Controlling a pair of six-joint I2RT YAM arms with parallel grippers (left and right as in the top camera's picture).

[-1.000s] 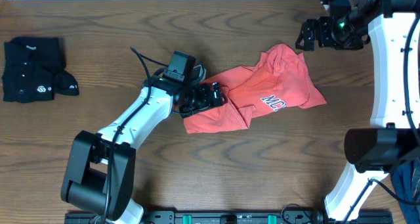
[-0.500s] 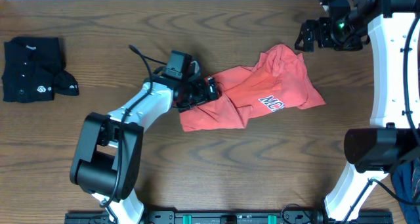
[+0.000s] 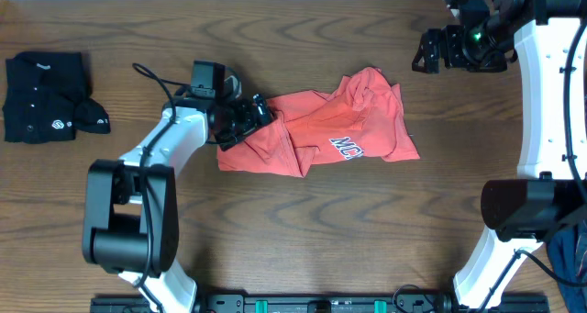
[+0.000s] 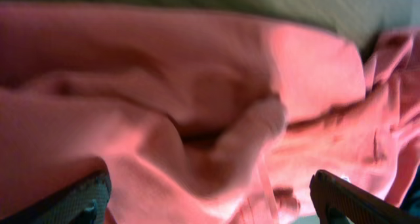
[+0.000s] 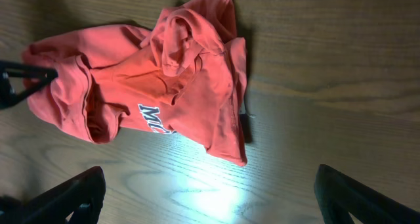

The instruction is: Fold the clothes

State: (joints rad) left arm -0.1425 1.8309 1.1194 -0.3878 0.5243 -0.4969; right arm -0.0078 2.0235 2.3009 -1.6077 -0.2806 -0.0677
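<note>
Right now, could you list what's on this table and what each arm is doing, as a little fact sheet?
Table: brown wood
T-shirt: coral-red, crumpled, mid-table, lettering up
Black shirt: bundled near the left edge, alone
Left gripper: at the T-shirt's left end, jaws wide, cloth bunched between
Right gripper: open, empty, raised, apart from the T-shirt
Folding: T-shirt not yet folded

The coral-red T-shirt (image 3: 321,134) is soft matt cloth, rumpled into folds, and its chest lettering (image 3: 347,148) looks like a flat print. The surface (image 3: 303,249) is dark wood with open grain and a low sheen; a pale glare lies on it in the right wrist view. The black garment (image 3: 41,97) is matt cloth too. The arm shells (image 3: 541,93) look like smooth white plastic; the fingers (image 5: 348,194) of the right tool (image 3: 424,51) are matt black.
</note>
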